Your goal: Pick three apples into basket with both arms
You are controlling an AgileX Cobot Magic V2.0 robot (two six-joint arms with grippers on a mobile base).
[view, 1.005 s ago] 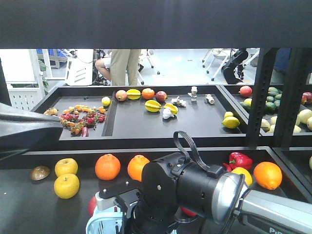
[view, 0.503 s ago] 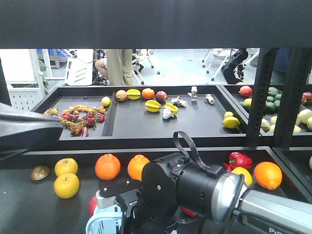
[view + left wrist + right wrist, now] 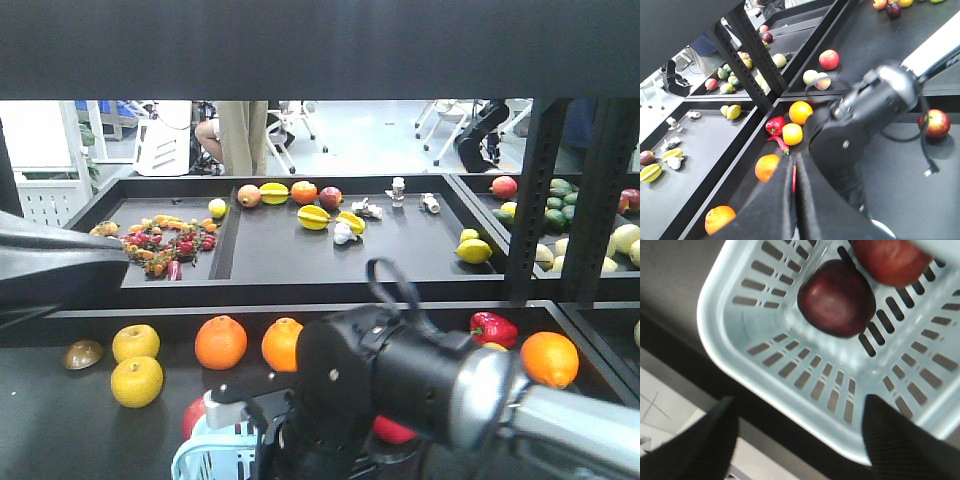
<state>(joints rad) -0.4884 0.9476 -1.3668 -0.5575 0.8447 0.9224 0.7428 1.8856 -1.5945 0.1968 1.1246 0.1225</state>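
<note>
The pale-blue basket point(image 3: 765, 360) fills the right wrist view, and two red apples lie in it, a dark one point(image 3: 836, 297) and another point(image 3: 890, 260) at the top edge. My right gripper point(image 3: 800, 440) hangs open above the basket's rim, nothing between its fingers point(image 3: 705, 440). In the front view the bulky right arm point(image 3: 400, 380) covers most of the basket point(image 3: 205, 462); a red apple point(image 3: 195, 415) peeks out beside it. My left gripper point(image 3: 794, 175) is shut, pointing toward the right arm point(image 3: 865, 115). Another apple point(image 3: 938, 123) lies on the dark table at the right.
Oranges point(image 3: 220, 342), yellow fruit point(image 3: 137, 381), a red pepper point(image 3: 493, 328) and an orange point(image 3: 549, 359) line the near shelf. A black upright post point(image 3: 530, 200) stands to the right. Trays behind hold mixed fruit. The left arm's link point(image 3: 50, 265) reaches in from the left.
The right arm has shifted slightly right and higher over the basket, and its cable loop moved right. More of the basket's left side shows.
</note>
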